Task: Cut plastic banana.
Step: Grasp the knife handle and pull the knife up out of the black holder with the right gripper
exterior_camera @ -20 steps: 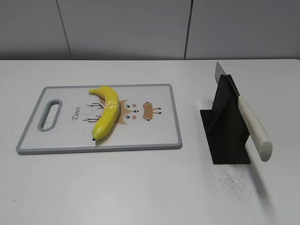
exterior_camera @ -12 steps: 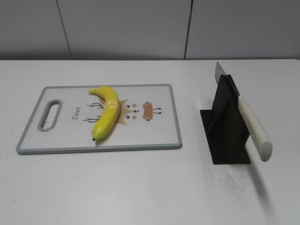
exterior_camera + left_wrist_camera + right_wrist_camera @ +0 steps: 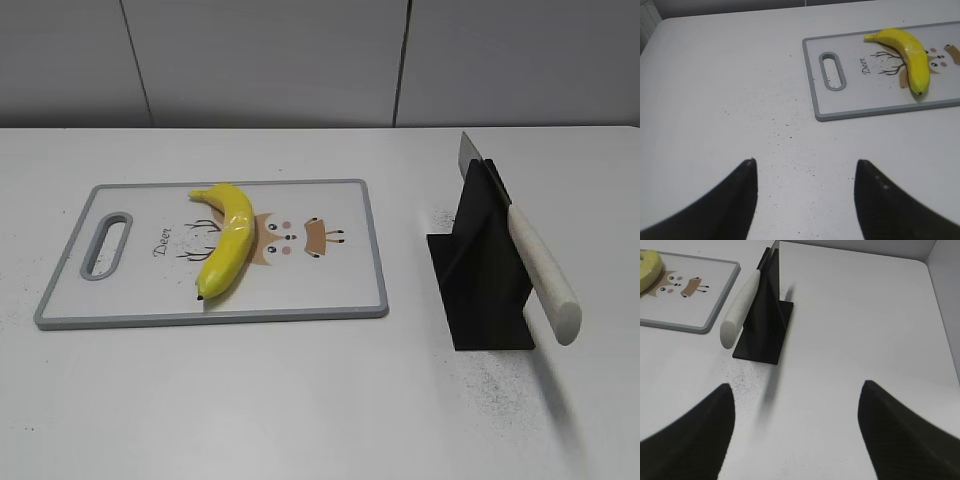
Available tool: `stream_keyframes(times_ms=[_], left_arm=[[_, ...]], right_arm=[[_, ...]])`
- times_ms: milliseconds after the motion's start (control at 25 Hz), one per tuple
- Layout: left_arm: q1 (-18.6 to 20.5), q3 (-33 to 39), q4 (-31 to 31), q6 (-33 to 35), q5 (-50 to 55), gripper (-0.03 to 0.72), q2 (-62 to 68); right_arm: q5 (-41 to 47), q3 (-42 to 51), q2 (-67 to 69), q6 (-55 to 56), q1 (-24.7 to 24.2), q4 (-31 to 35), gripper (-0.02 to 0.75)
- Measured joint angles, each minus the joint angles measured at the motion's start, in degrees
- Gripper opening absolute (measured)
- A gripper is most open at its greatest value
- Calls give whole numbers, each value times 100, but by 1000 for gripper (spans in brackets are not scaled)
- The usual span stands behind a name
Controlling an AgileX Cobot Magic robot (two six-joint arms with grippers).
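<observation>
The plastic banana [image 3: 229, 239] is glossy yellow, curved, and lies on the white cutting board [image 3: 330, 290] with a deer drawing. It also shows in the left wrist view [image 3: 910, 52] and partly in the right wrist view [image 3: 647, 270]. A knife with a white handle [image 3: 543, 272] rests slanted in a black stand [image 3: 480, 270]; the right wrist view shows the handle [image 3: 740, 307] too. My left gripper [image 3: 805, 165] is open over bare table, left of the board. My right gripper [image 3: 796, 390] is open over bare table, near the stand. Neither gripper shows in the exterior view.
The cutting board has a grey rim and a handle slot [image 3: 106, 245] at its left end. Dark specks dot the white table [image 3: 300, 400] by the stand and left of the board. A grey wall runs along the back.
</observation>
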Motion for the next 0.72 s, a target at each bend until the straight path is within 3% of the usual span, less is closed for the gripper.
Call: stream_keyframes(times_ms=[720], left_arm=[[0,0,0,0,0,573,0]], right_arm=[[-212,-99,261,0,0,0,580]])
